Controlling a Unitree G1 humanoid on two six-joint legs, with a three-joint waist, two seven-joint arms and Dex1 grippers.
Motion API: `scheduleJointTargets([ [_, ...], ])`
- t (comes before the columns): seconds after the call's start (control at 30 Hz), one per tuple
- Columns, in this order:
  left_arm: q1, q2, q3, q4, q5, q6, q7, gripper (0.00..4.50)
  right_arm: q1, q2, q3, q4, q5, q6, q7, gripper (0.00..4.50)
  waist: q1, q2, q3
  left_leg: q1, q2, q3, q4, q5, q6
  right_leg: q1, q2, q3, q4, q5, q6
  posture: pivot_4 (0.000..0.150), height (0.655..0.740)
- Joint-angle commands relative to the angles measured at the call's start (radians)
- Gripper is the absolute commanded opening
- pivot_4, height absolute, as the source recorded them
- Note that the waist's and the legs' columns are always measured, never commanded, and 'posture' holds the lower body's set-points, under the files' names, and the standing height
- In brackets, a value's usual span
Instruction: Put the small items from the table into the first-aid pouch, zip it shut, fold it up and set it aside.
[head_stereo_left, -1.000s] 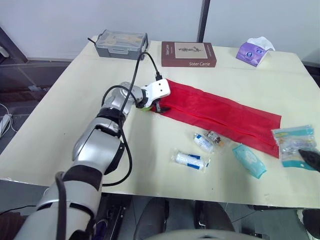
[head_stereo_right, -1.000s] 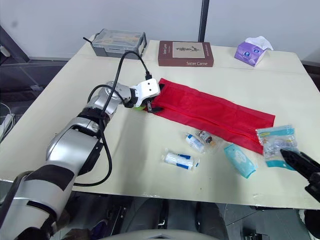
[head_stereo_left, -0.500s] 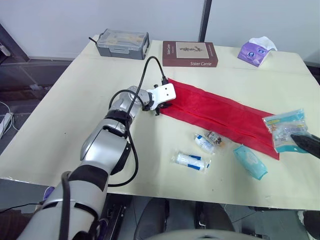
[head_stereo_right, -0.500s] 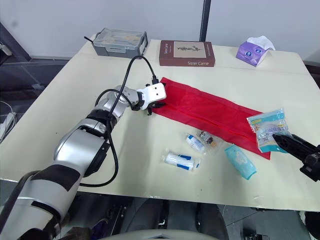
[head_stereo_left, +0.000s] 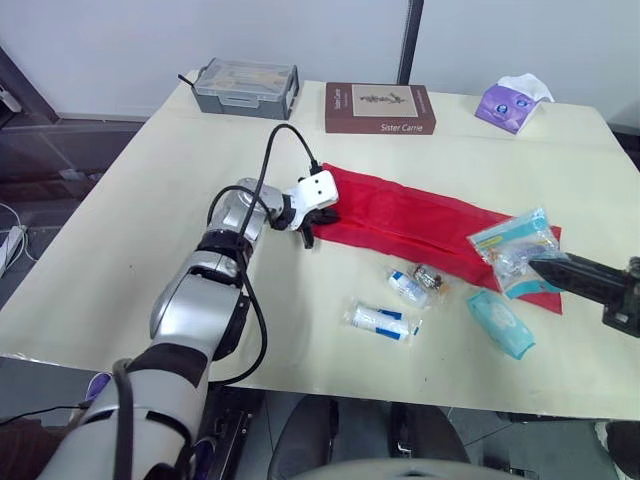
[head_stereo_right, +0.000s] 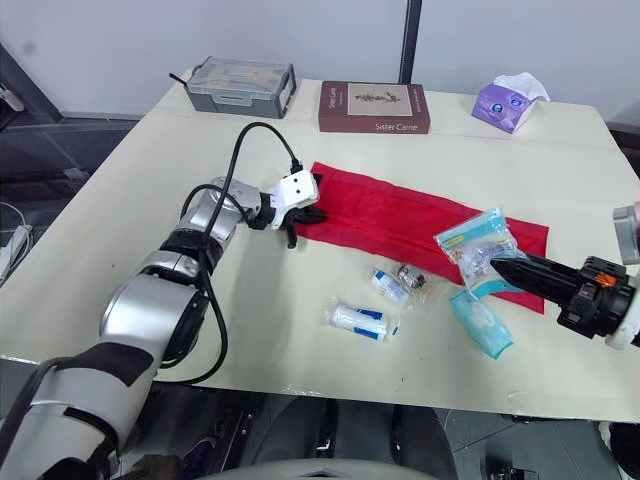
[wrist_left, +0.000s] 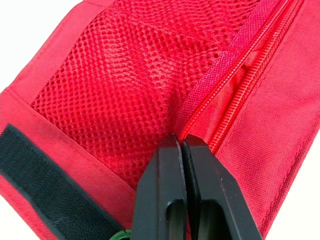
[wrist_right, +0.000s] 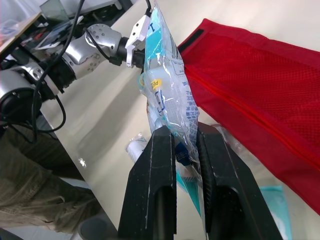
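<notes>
The red first-aid pouch (head_stereo_left: 420, 225) lies unfolded and flat on the cream worktop (head_stereo_left: 140, 210), its long axis running from just left of centre in the head views down toward the right edge, with the zip line running along that axis. The left tool (wrist_left: 181, 142) sits at the pouch's left end with its two black fingers pressed together right at the zip seam, apparently nipping the lip of the mesh pocket where the zip gapes. The right tool (wrist_right: 185, 131) is clamped on a clear packet with blue print (head_stereo_left: 503, 243), held off the surface over the pouch's right end, the packet standing up from between the fingers. So the carried packet is at the far end of the pouch from the held opening; my reading is that the coming move turns on bringing it leftward along the pouch's length to the zip slit, and the right arm, already holding it, is the one to do so. Below the pouch, still on the worktop, lie a small vial packet (head_stereo_left: 418, 281), a wrapped roll (head_stereo_left: 381, 321) and a teal packet (head_stereo_left: 499, 323), near each other but apart. Along the frame's upper edge sit a grey case (head_stereo_left: 245, 88), a brown book (head_stereo_left: 380, 108) and a purple tissue pack (head_stereo_left: 513, 102), well clear of the pouch, leaving room to work.
</notes>
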Motion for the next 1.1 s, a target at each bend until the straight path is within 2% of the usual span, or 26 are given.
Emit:
scheduleJointTargets([
  [0.03,0.063,0.042,0.032,-0.182,-0.060,0.143,-0.075,0.00,-0.050,-0.011,0.010,0.014,0.011,0.006,0.010,0.01,-0.005,0.000,0.000,0.000,0.000,0.000,0.000,0.000,0.000,0.000,0.000,0.000,0.000,0.000,0.000,0.150,0.7400],
  [0.23,0.261,0.122,0.072,-0.630,-0.148,0.513,-0.122,0.00,-0.121,0.007,0.089,-0.026,0.051,-0.008,-0.049,0.01,-0.017,0.000,0.000,0.001,0.000,-0.001,0.002,0.000,0.000,0.000,0.000,0.000,0.007,0.000,-0.001,0.150,0.7400],
  [0.37,0.377,0.151,0.113,-0.956,-0.237,0.836,-0.089,0.00,-0.241,0.044,0.333,-0.082,0.126,-0.059,-0.290,0.01,-0.030,0.001,-0.001,0.003,0.001,-0.001,0.005,0.000,-0.001,0.000,0.000,0.002,0.010,-0.001,-0.001,0.150,0.7400],
  [0.47,0.412,0.150,0.136,-1.085,-0.298,0.983,-0.053,0.00,-0.352,0.119,0.534,-0.103,0.182,-0.091,-0.474,0.01,-0.030,0.001,0.000,0.003,0.002,-0.001,0.004,0.001,-0.001,-0.001,0.001,0.002,0.011,-0.001,-0.001,0.150,0.7400],
  [0.53,0.422,0.147,0.145,-1.132,-0.334,1.048,-0.026,0.00,-0.415,0.175,0.644,-0.090,0.215,-0.105,-0.578,0.01,-0.021,0.002,0.000,0.002,0.002,-0.001,0.004,0.001,-0.002,-0.002,0.001,0.002,0.011,-0.001,-0.002,0.150,0.7400],
  [0.6,0.433,0.145,0.148,-1.171,-0.370,1.091,-0.009,0.00,-0.516,0.294,0.788,-0.017,0.196,-0.111,-0.714,0.01,-0.022,0.001,0.000,0.002,0.001,-0.001,0.004,0.001,-0.002,-0.002,0.001,0.002,0.012,-0.001,-0.002,0.150,0.7400],
  [0.67,0.436,0.139,0.154,-1.193,-0.400,1.113,0.006,0.00,-0.588,0.372,0.868,0.045,0.179,-0.109,-0.796,0.01,-0.028,0.000,-0.001,0.002,0.001,0.000,0.005,0.001,-0.002,-0.002,0.001,0.002,0.012,-0.001,-0.002,0.150,0.7400],
  [0.87,0.449,0.151,0.129,-1.214,-0.434,1.089,0.052,0.00,-0.713,0.519,0.956,0.173,0.190,-0.100,-0.947,0.01,-0.024,0.003,0.000,0.002,0.000,0.000,0.005,0.002,-0.003,-0.004,0.002,0.003,0.013,-0.001,-0.002,0.150,0.7400],
  [1.1,0.456,0.141,0.126,-1.219,-0.467,1.059,0.099,0.00,-0.734,0.593,1.001,0.229,0.223,-0.060,-1.069,0.01,-0.025,0.003,0.000,0.002,0.000,0.000,0.004,0.002,-0.002,-0.003,0.002,0.004,0.013,-0.001,-0.002,0.150,0.7400],
])
